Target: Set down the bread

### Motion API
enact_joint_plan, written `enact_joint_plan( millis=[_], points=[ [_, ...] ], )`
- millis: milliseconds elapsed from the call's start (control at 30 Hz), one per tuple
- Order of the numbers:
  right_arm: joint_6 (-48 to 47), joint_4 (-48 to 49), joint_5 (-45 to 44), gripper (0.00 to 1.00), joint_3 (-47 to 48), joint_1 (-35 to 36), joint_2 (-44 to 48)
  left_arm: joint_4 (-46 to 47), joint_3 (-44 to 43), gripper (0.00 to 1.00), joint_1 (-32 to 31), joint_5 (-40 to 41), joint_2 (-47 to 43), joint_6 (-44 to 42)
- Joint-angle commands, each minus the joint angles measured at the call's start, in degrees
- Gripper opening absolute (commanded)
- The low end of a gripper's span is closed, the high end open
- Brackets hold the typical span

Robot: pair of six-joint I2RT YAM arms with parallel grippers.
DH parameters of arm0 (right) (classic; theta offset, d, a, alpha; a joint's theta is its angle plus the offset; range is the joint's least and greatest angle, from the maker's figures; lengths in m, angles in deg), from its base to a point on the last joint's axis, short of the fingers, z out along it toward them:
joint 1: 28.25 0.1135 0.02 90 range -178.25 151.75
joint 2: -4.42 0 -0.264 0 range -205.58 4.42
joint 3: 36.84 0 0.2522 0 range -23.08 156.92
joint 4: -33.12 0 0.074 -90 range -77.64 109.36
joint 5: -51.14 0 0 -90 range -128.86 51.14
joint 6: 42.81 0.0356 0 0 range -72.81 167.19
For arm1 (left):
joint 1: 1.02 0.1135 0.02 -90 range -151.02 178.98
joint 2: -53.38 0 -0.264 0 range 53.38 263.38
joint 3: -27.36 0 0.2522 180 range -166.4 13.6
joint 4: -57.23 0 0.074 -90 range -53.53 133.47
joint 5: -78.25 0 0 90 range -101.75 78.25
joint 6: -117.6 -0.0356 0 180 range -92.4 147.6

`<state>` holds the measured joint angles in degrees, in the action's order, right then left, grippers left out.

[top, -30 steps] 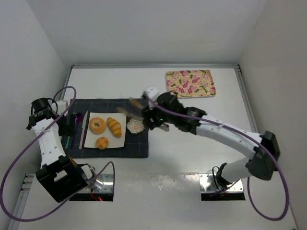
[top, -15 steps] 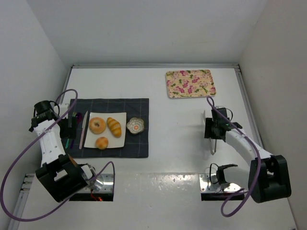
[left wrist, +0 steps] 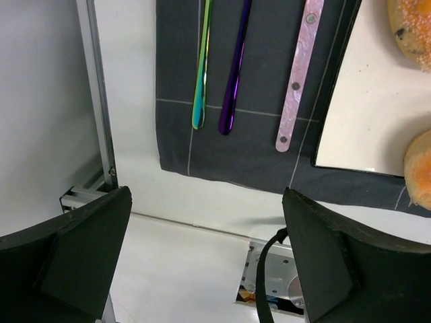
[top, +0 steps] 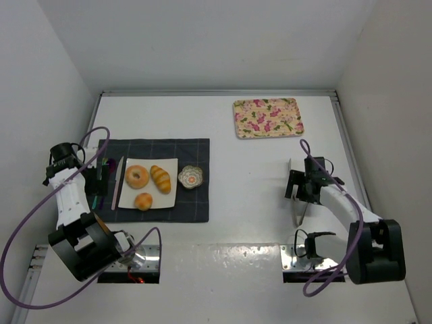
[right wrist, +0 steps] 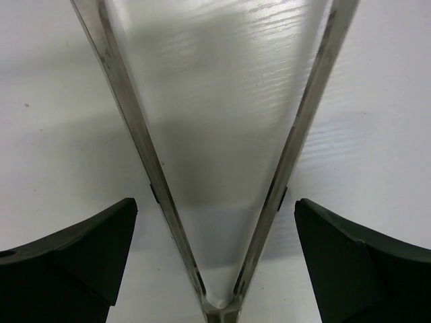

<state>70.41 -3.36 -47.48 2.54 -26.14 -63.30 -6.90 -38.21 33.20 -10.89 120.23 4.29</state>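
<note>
The bread lies on a white square plate (top: 169,165) on the dark placemat: a bagel (top: 137,176), a ridged roll (top: 160,178) and a small bun (top: 143,200). In the left wrist view the bagel (left wrist: 412,27) and the bun (left wrist: 419,168) show at the right edge. My left gripper (top: 99,177) (left wrist: 205,195) is open and empty over the placemat's near left corner. My right gripper (top: 304,189) (right wrist: 215,208) is far to the right, open. Metal tongs (top: 298,213) (right wrist: 306,114) lie on the table between its fingers, apart from both.
A small floral dish (top: 191,177) sits right of the plate. Three pieces of cutlery (left wrist: 232,74) lie on the placemat (top: 158,212) left of the plate. A floral tray (top: 268,117) is at the back right. White walls close in the table on three sides.
The right arm has pulled back from beside the plate to the table's right side with the tongs. Its jaws have opened and the tongs now lie loose. The bread has not moved.
</note>
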Motion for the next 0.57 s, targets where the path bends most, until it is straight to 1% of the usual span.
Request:
enact_joint_plan(
  millis=[0,133,167,267,533],
  points=[
    [2.87,-2.66,-2.36,1.00,2.05,-0.44,5.49,2.12,0.65,1.00,0.68,-1.12,0.04,0.72],
    [4.45,-4.96,-4.12,1.00,2.24,-0.18,13.04,2.12,0.66,1.00,0.68,-2.18,0.04,0.72],
    [4.81,-4.88,-5.69,1.00,1.63,-0.09,15.75,2.12,0.66,1.00,0.68,-2.70,0.04,0.72],
    [6.74,-5.66,-9.73,1.00,0.65,-0.18,18.76,2.12,0.66,1.00,0.68,-3.50,0.04,0.72],
    [7.80,-6.90,-11.50,1.00,0.48,-0.26,20.35,2.12,1.19,1.00,0.68,-3.50,1.71,1.25]
  ],
)
